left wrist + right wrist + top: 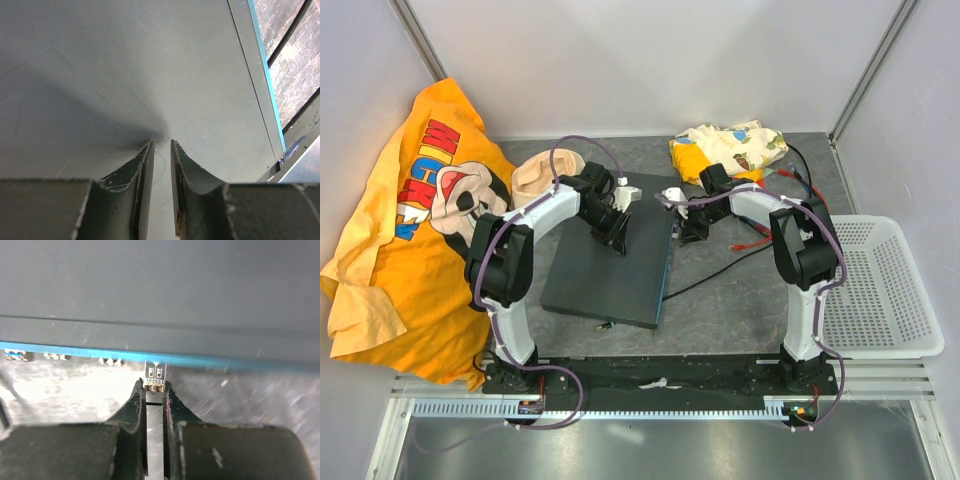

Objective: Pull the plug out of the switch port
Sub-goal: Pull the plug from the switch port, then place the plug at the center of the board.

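The switch (610, 265) is a flat dark grey box lying mid-table, its thin teal edge (667, 262) facing right. My left gripper (612, 235) rests tip-down on the switch's top (125, 75); its jaws stand almost together with a narrow slit and nothing between them (161, 144). My right gripper (692, 228) is at the teal edge (75, 350), shut on a clear plug (155, 374). The plug's front end reaches the teal edge; I cannot tell whether it sits in a socket. Small sockets (110, 361) show to its left.
An orange printed shirt (410, 210) lies at the left and a white mesh basket (880, 290) at the right. A yellow patterned cloth (725, 150) and a beige object (535, 175) lie behind. A black cable (710, 280) and red leads (755, 240) lie right of the switch.
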You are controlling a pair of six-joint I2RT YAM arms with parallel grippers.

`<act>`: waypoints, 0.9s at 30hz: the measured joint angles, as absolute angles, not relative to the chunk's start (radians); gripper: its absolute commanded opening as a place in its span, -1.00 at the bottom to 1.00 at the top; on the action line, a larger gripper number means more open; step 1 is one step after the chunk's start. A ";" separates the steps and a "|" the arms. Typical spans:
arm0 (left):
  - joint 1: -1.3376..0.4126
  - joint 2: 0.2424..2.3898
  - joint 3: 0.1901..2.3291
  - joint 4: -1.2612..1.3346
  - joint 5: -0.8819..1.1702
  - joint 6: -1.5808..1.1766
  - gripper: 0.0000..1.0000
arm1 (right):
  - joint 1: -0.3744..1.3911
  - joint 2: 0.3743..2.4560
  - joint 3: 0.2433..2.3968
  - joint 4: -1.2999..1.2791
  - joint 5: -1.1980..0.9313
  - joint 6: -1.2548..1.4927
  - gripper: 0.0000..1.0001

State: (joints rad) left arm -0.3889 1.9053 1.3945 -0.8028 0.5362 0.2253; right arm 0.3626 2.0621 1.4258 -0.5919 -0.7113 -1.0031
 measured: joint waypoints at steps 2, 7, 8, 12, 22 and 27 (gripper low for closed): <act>-0.389 1.905 1.394 -0.803 0.536 0.225 -0.42 | 0.348 2.040 1.385 -0.564 -0.716 -0.896 -0.99; -0.389 1.913 1.399 -0.807 0.553 0.225 -0.42 | 0.368 1.920 1.206 -0.370 -0.621 -0.790 -0.99; -0.389 1.916 1.401 -0.809 0.558 0.225 -0.42 | 0.368 1.908 1.188 -0.362 -0.613 -0.790 -0.99; -0.389 1.918 1.404 -0.809 0.560 0.225 -0.42 | 0.307 1.877 1.172 -0.440 -0.611 -0.837 -1.00; -0.389 1.928 1.419 -0.818 0.559 0.225 -0.42 | 0.020 1.844 1.175 -0.600 -0.526 -1.031 -1.00; -0.387 1.938 1.435 -0.820 0.557 0.225 -0.42 | 0.020 1.826 1.237 -0.551 -0.552 -0.849 -1.00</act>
